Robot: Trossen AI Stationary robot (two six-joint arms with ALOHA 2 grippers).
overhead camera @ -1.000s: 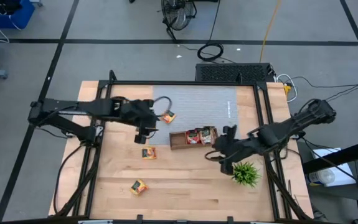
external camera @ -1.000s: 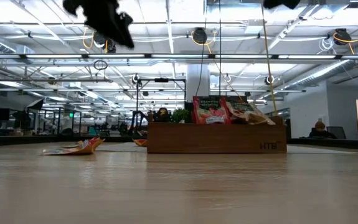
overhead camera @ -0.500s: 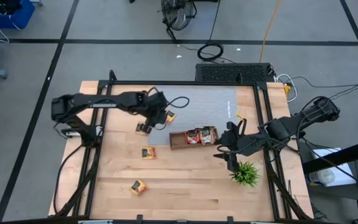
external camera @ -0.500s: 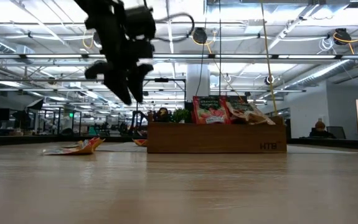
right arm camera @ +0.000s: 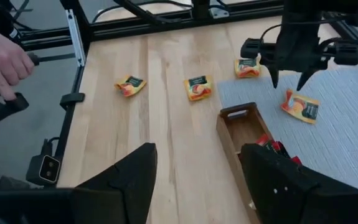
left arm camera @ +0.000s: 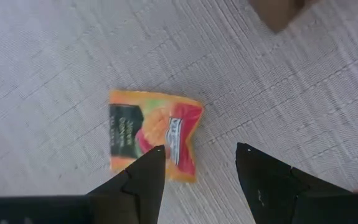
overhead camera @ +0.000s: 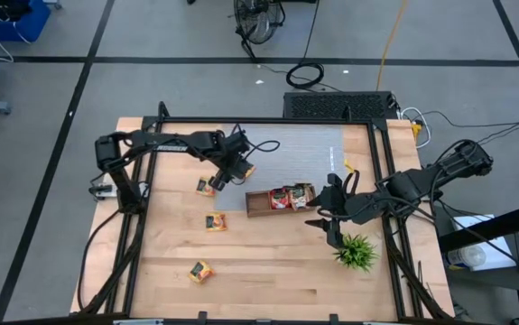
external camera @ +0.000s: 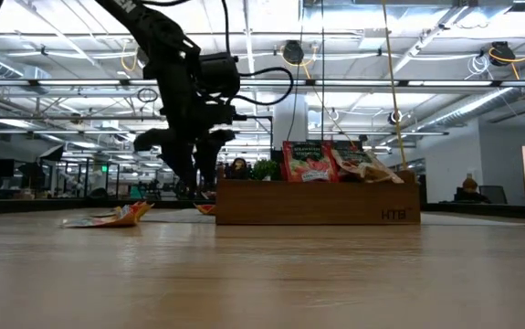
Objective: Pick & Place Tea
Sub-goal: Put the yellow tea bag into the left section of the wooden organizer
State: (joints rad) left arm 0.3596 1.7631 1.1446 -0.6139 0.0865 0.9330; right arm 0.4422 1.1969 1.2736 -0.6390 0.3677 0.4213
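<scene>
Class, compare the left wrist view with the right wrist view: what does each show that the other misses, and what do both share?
Only the left wrist view: the printed label of the orange sachet up close, between the left gripper and its open jaws.

Only the right wrist view: most of the wooden tray, three more sachets on bare wood, and a person's hand.

Both: that sachet on the grey mat, and a corner of the tray.

The wooden tray (overhead camera: 280, 200) sits on the counter (overhead camera: 268, 271) holding red sachets (overhead camera: 291, 196). The left hand (overhead camera: 230, 170) hangs beyond the tray's left end, over an orange sachet (overhead camera: 245, 169). The right hand (overhead camera: 329, 215) is just beside the tray's right end, near the green plant (overhead camera: 356, 252).
</scene>
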